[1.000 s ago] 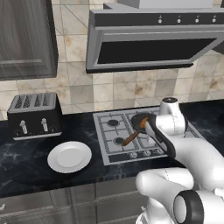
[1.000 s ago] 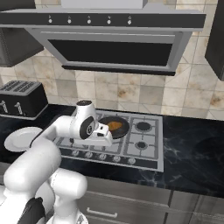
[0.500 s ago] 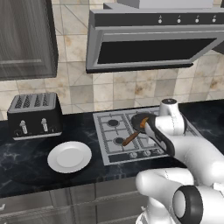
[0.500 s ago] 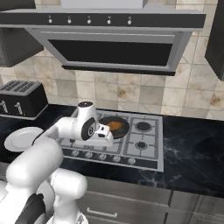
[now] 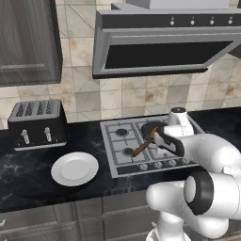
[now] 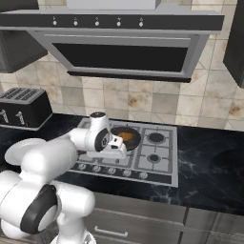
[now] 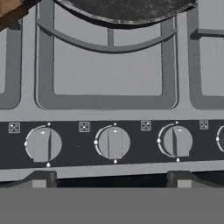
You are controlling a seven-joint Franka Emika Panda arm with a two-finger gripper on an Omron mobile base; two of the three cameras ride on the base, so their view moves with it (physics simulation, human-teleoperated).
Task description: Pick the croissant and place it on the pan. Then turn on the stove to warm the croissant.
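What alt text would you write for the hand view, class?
Close view down onto the stove: a row of round knobs along its dark front strip, grey grates above them, the pan rim at the top, and the tool fingertips at the bottom.

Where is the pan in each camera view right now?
Left base view: pan on the stove, mid-right, partly behind the arm.
Right base view: centre, croissant inside.
Hand view: its rim along the top edge.
Shared landmark: the wooden handle.

Even, soft rendered light; edges perhaps slightly blurred.
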